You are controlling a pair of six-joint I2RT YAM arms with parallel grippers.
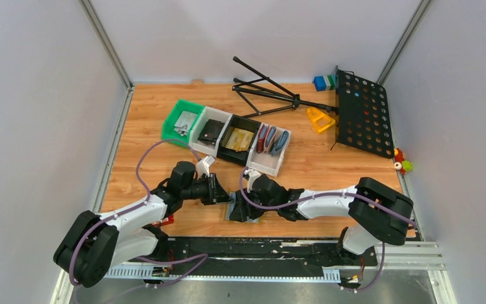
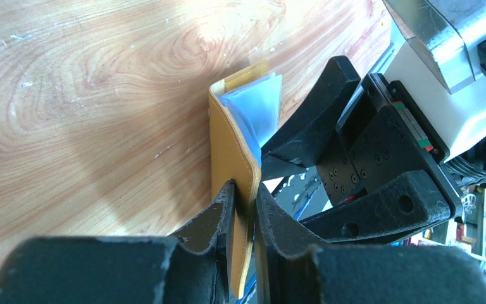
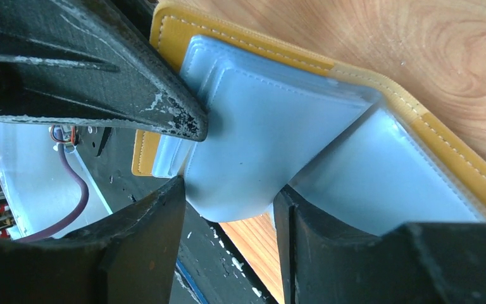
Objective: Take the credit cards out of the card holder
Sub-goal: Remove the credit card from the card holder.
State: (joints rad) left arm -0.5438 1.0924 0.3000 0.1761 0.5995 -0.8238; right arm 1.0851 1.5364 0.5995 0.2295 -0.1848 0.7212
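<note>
From the right wrist, the card holder (image 3: 272,120) runs off the picture's right edge. Its lower edge sits behind the right gripper (image 3: 228,197), and whether those fingers press the pale lining pocket or merely flank it cannot be told. A dark finger of the left gripper (image 2: 245,195) covers the middle of the holder's left edge there. Whether the credit cards lie inside the pocket cannot be told.

From the left wrist, the holder's near end is buried between the left gripper's fingers and cut off at the bottom edge, and a finger of the right gripper hides much of the lining to the holder's right.

From above, the holder is almost wholly hidden under both grippers. Beyond the holder, some of the bins (image 1: 272,166) contain what look like wallets and card holders.
</note>
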